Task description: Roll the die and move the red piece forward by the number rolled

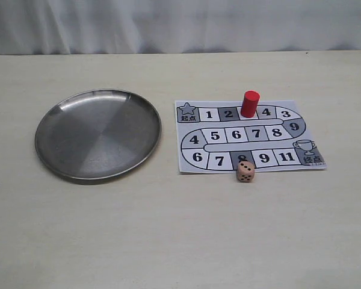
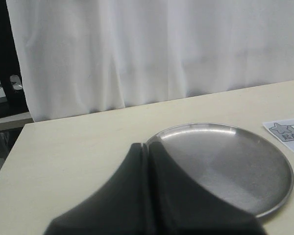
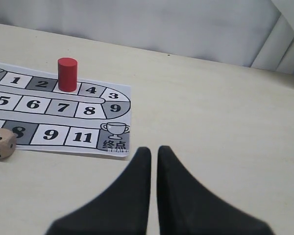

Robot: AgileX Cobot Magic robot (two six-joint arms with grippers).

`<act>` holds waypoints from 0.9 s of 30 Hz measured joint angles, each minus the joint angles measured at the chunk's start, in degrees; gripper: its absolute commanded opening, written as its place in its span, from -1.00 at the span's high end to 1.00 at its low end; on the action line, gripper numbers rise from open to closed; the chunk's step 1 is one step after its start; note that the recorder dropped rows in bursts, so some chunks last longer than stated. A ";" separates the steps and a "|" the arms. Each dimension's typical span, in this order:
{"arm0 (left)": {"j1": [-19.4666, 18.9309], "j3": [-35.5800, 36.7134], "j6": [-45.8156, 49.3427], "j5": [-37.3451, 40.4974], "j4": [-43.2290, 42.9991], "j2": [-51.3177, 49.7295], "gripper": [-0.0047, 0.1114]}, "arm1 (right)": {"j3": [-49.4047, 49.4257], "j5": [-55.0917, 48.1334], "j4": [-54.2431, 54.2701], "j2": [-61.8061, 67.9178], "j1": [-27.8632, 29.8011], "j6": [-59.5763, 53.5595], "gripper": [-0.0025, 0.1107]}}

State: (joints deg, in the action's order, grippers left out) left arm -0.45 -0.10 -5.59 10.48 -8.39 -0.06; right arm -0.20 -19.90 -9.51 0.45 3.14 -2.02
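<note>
The red piece [image 1: 249,103] [image 3: 67,74] stands upright on the paper game board [image 1: 248,137] [image 3: 63,117], on the square between 2 and 4 in the top row. The tan die [image 1: 245,171] [image 3: 1,143] rests at the board's front edge, over the square marked 8. My left gripper [image 2: 148,145] is shut and empty, held up well short of the steel plate [image 2: 279,196]. My right gripper [image 3: 154,149] is shut with only a thin slit between its fingers, holding nothing, held up well short of the board. Neither arm shows in the exterior view.
The round steel plate [image 1: 63,165] lies left of the board, with nothing in it. A white curtain [image 1: 180,24] hangs behind the table's far edge. A corner of the board [image 2: 289,133] shows past the plate in the left wrist view.
</note>
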 measured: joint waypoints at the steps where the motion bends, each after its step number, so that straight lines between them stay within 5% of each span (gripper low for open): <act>1: 0.00 0.00 0.00 0.00 0.00 0.00 0.92 | 0.00 0.36 0.00 0.00 0.00 0.00 0.88; 27: 0.00 0.00 0.00 0.00 0.00 0.00 0.92 | 0.00 0.57 4.32 0.00 0.00 0.00 0.88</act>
State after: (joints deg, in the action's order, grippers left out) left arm -0.45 -0.10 -5.59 10.48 -8.39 -0.06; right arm -0.20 -19.33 -5.19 0.45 3.14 -2.02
